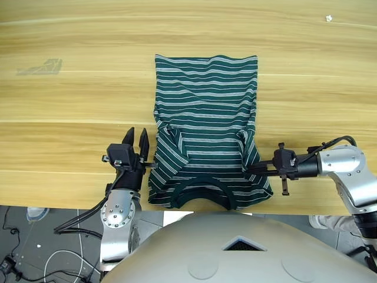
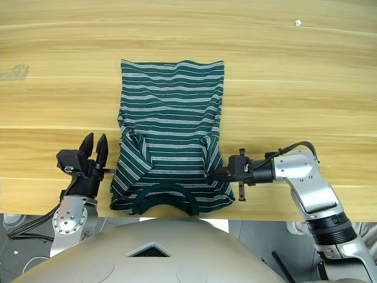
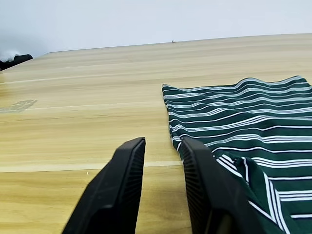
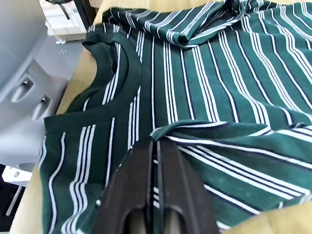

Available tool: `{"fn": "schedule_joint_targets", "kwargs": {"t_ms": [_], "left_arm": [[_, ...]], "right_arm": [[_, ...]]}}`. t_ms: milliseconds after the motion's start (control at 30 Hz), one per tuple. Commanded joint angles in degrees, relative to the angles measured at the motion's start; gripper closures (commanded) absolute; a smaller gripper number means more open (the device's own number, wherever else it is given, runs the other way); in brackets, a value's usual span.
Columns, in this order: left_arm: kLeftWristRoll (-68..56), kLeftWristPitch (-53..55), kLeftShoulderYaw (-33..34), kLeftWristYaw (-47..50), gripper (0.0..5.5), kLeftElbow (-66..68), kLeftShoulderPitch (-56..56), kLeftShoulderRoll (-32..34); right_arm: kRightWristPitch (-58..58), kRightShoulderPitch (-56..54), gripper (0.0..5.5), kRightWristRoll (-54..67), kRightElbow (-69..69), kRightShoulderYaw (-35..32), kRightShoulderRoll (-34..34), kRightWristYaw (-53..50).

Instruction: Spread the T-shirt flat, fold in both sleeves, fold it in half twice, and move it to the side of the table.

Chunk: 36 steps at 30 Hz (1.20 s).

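A wide, pale wooden tabletop (image 1: 70, 106) runs across the head views. On it, in the middle and close to the near edge, lies the T-shirt (image 1: 206, 112), dark green with thin white stripes. Its collar sits at the near edge of the tabletop and its straight hem points away. The 2 sleeves are folded in over the body, so the outline is a narrow upright rectangle, with some bunched cloth where each sleeve turns inward. The left gripper (image 1: 136, 133) rests low over the bare wood just beside the shirt's left edge, near the shoulder. Its 2 dark ribbed fingers are spread a little with only tabletop between them, and the inner finger is right next to the cloth. The right gripper (image 4: 156, 144) comes in from the shirt's right side at shoulder height. Its 2 fingers are pressed together and pinch a raised ridge of striped cloth at the folded right sleeve. A faint grey smudge (image 1: 40, 66) marks the wood far to the left, well apart from the shirt. A tiny white scrap (image 1: 329, 18) lies at the far right.
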Motion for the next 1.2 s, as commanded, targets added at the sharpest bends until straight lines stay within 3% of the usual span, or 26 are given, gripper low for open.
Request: {"fn": "schedule_joint_targets", "kwargs": {"t_ms": [33,567,900,967,1100,1200], "left_arm": [[0.5,0.54,-0.27,0.02,4.08,0.13,-0.03,0.03],[0.96,0.23,-0.49,-0.22,4.08,1.5,-1.19,-0.02],[1.53,-0.14,-0.77,-0.11,4.08,2.21,-1.63,-0.44],[1.96,-0.2,-0.52,-0.24,4.08,1.79,-2.09,0.09],[7.84,-6.18,6.3,-3.42,4.08,-1.61,-2.52,8.97],[18.35,-22.34,19.68,-7.02,4.08,1.87,3.83,22.45]], "right_arm": [[-0.95,-1.06,5.48,-0.6,0.02,0.56,0.92,-1.02],[-0.01,-1.85,5.48,0.75,-0.3,2.0,2.0,-0.73],[4.15,0.49,3.65,8.12,-4.92,0.94,-0.3,4.42],[3.23,0.45,3.61,8.66,-4.8,-0.11,0.44,3.53],[-5.54,-0.32,3.61,6.76,-1.94,-9.47,5.73,-6.66],[-34.87,-2.43,3.61,-7.21,7.16,-19.85,7.2,-16.88]]}}
